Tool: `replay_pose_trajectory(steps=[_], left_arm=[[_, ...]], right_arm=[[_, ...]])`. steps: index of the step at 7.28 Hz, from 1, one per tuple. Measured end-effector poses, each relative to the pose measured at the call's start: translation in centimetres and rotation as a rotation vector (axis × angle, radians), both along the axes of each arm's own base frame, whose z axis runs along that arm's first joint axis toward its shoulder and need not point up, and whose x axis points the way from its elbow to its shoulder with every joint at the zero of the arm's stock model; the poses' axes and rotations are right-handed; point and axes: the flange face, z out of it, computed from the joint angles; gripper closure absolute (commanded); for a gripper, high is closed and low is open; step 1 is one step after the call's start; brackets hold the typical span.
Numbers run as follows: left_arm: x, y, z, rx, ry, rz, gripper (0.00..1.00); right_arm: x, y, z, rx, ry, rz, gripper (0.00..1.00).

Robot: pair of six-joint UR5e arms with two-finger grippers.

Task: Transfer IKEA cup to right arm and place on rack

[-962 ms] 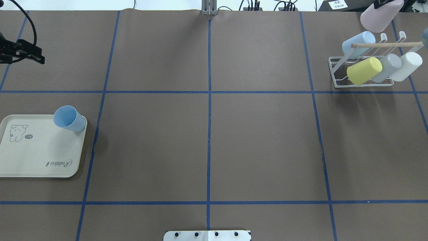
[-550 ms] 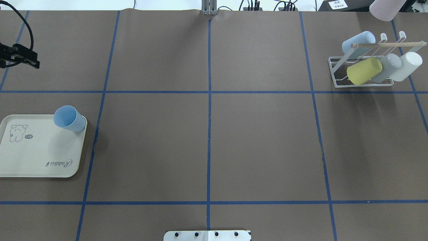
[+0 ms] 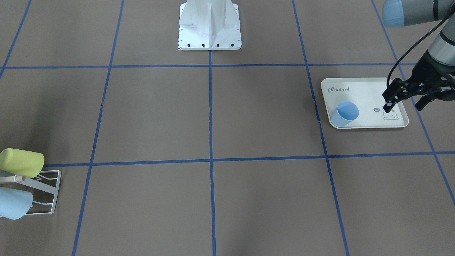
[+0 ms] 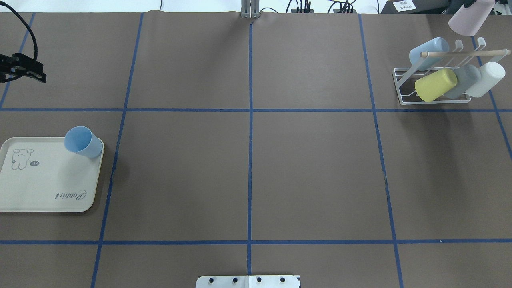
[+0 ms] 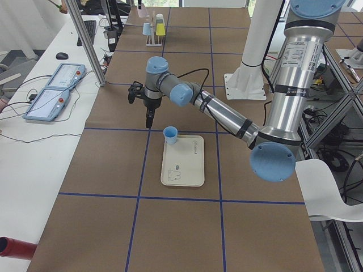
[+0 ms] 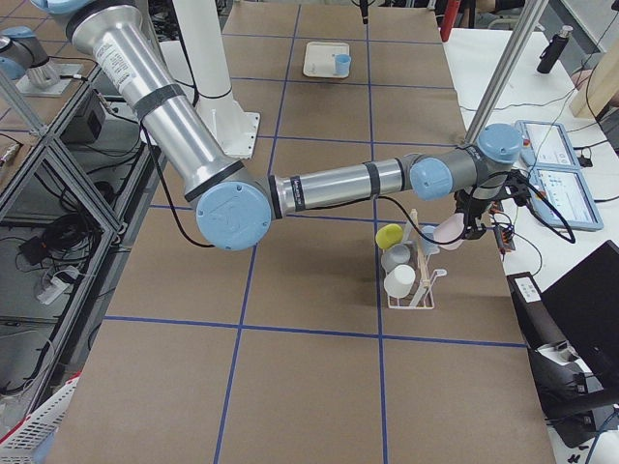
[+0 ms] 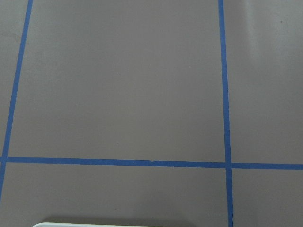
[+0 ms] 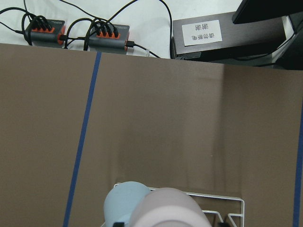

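Pink cup [image 4: 471,18] is the thing that has shifted: a second ago it hung lower and nearer the rack [image 4: 436,86], half a second ago it had lifted toward the table's far edge, and now it sits a touch lower and farther right again, tilted with its closed end pointing down toward the wooden dowel [image 4: 466,53]. It is carried by the right gripper [image 6: 471,224], which from the right wrist view has the cup's body filling the space below the lens; the fingers themselves are hidden, so their exact spread cannot be told, though the cup hanging in mid-air suggests they are clamped on it. This looks like a re-aiming over one of the two free prongs on the rack's far side, beside the light-blue cup [image 4: 429,51], yellow cup [image 4: 436,85], grey cup [image 4: 464,81] and white cup [image 4: 486,79] already hung there.

Across the table the left gripper [image 3: 388,104] has drawn slightly outward and now hovers empty, fingers wide open, above the rabbit-print tray [image 3: 366,89], where a blue cup [image 3: 344,113] stands upright awaiting its turn.
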Motion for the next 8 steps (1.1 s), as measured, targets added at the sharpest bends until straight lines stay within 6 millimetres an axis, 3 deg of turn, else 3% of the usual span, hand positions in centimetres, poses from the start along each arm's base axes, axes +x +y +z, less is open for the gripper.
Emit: replay_pose_trajectory(steps=[4, 8], left_arm=[[0.2, 0.0, 0.2, -0.002, 0.000, 0.004, 0.00], [0.4, 0.0, 0.2, -0.004, 0.001, 0.008, 0.00]], right_arm=[[-1.3, -0.2, 1.4, -0.008, 0.046, -0.005, 0.70], [-2.0, -0.5, 4.5, -0.004, 0.046, -0.010, 0.69]])
